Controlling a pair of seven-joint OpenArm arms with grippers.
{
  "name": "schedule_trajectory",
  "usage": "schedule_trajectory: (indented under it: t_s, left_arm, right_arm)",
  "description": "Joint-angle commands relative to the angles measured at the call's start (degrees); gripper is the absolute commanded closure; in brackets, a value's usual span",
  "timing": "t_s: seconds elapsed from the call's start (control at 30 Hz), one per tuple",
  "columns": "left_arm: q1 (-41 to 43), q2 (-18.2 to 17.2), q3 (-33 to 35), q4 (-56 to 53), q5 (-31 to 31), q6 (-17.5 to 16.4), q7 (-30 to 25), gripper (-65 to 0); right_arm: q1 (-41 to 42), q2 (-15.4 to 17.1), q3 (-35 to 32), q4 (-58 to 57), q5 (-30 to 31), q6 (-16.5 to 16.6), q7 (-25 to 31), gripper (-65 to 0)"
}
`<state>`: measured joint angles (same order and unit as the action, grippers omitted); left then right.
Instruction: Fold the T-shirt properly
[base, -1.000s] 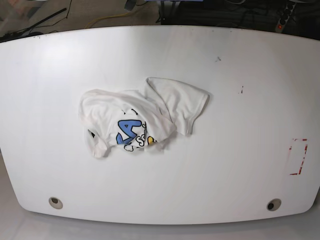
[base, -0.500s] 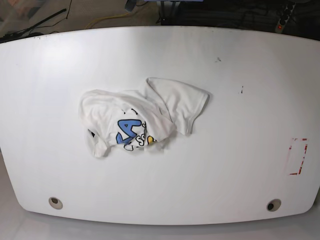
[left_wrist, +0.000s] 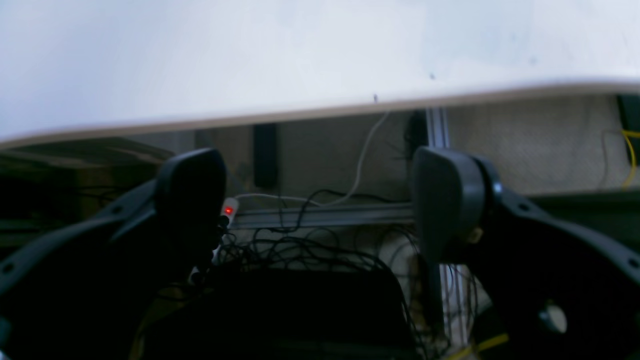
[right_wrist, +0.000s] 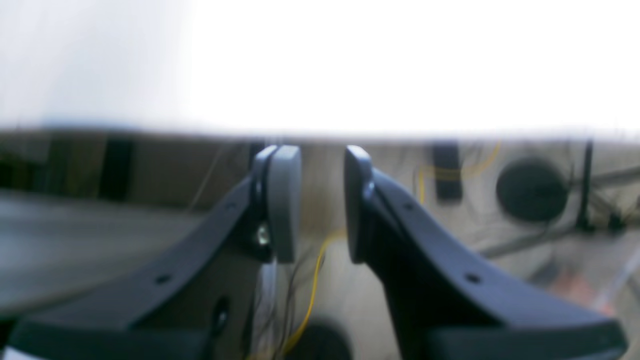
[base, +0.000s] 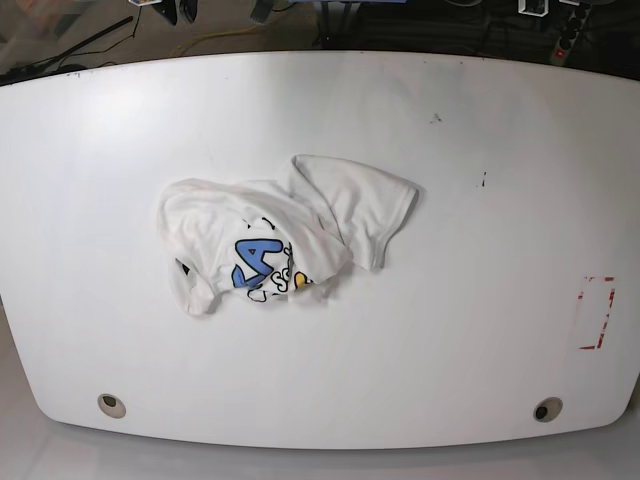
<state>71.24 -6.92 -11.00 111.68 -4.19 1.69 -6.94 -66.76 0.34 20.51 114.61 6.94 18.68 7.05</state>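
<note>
The white T-shirt lies crumpled left of the middle of the white table, with a blue letter and a bit of yellow print showing at its front. It shows in neither wrist view. My left gripper is open wide and empty, beyond the table's far edge. My right gripper is empty, its jaws a narrow gap apart, also off the table's far edge. In the base view only small bits of the arms show at the top edge, the right one and the left one.
Two round holes sit near the table's front edge. A red tape mark is at the right. Cables and a power strip lie behind the table.
Small parts of both arms have come into the base view at its top edge. The T-shirt has not moved.
</note>
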Motion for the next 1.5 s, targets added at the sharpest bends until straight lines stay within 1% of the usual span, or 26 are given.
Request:
schedule_trajectory:
  t_s: [0.0,0.13,0.2,0.3,0.37,0.4,0.47,0.53,0.57,0.63,0.73,0.83,0.87,0.93,1.0,1.07,1.1,1.17,1.27,1.33,1.47]
  left_arm:
    - [-0.5,1.0,-0.2,1.2,-0.1,0.4,-1.3,-54.2]
    - [-3.7,2.8,-0.3,0.8,0.1,0.4,-1.3,-54.2]
    - [-4.8,3.8,-0.3,0.7,0.4,0.4,-1.2,-54.3]
    - [-5.5,4.8,-0.3,0.7,0.4,0.4,-1.2,-54.3]
    - [-5.5,4.8,-0.4,0.7,0.3,0.4,-1.2,-54.6]
    - [-5.5,4.8,-0.4,0.7,0.2,0.4,-1.2,-55.7]
    - [-5.5,4.8,-0.4,0.8,0.2,0.4,-1.2,-60.3]
    - [-5.7,4.8,-0.4,0.8,0.2,0.4,-1.2,-63.7]
    - [-6.0,4.8,-0.3,0.8,0.2,0.4,-1.2,-64.6]
    - [-6.2,4.9,-0.3,0.8,0.1,0.4,-1.2,-64.6]
    - [-6.3,4.9,-0.3,0.7,0.1,0.4,-1.2,-64.6]
    - [-6.5,4.9,-0.3,0.7,0.1,0.4,-1.2,-64.6]
    - [-6.8,4.9,-0.3,0.7,0.1,0.4,-1.2,-64.6]
    - [-7.0,4.9,-0.3,0.7,0.1,0.4,-1.2,-64.6]
    - [-7.1,4.9,-0.3,0.7,0.1,0.4,-1.2,-64.7]
    - [-7.1,4.8,-0.4,0.7,0.1,0.4,-1.2,-64.9]
    - [-7.1,4.7,-0.4,0.7,0.3,0.4,-1.2,-65.0]
    - [-7.1,4.6,-0.4,0.6,0.4,0.4,-1.2,-65.0]
    - [-7.2,4.6,-0.3,0.6,0.4,0.4,-1.2,-65.0]
    - [-7.2,4.4,-0.3,0.6,0.4,0.4,-1.2,-65.0]
    - [-7.3,4.3,-0.2,0.6,0.5,0.4,-1.2,-65.0]
  right_arm:
    - [1.6,0.3,0.9,1.1,0.7,0.0,1.7,-14.3]
    - [7.1,0.5,1.2,1.1,0.3,0.0,1.6,-14.6]
    - [9.7,1.6,1.1,1.1,0.3,0.1,0.8,-14.6]
    - [14.1,3.7,0.8,1.3,0.6,0.1,-4.5,-14.9]
    - [18.0,4.3,0.9,1.3,0.6,0.1,-8.2,-17.9]
    - [19.8,4.4,1.1,1.3,0.6,0.1,-10.3,-20.5]
    - [23.6,4.5,1.2,1.3,0.6,0.1,-14.3,-27.3]
    - [26.5,4.6,1.2,1.3,0.6,0.2,-17.1,-31.5]
    - [28.3,5.0,1.2,1.3,0.6,0.7,-19.0,-33.9]
    - [30.6,5.8,1.2,1.3,0.7,2.5,-21.7,-36.3]
    - [36.1,6.1,1.3,1.2,0.7,4.8,-27.8,-39.3]
    - [41.2,5.9,2.0,1.1,0.8,6.9,-34.2,-40.1]
    - [43.3,5.8,2.2,1.0,0.8,7.9,-37.1,-40.0]
    - [48.0,5.7,3.2,1.0,0.8,10.8,-43.8,-40.0]
    - [51.5,5.3,3.9,1.0,1.0,13.2,-48.1,-39.6]
    - [55.1,4.3,5.4,0.6,2.2,15.5,-52.5,-39.6]
    - [56.9,4.1,6.3,0.3,2.7,16.3,-54.5,-39.6]
    - [60.5,4.0,8.0,-0.7,2.8,16.8,-58.1,-39.6]
    - [65.0,4.1,9.8,-4.2,3.0,17.1,-61.9,-39.5]
    - [67.6,4.1,10.6,-7.6,3.2,17.1,-63.3,-39.5]
    - [71.8,4.2,11.5,-15.3,3.3,17.1,-63.9,-39.5]
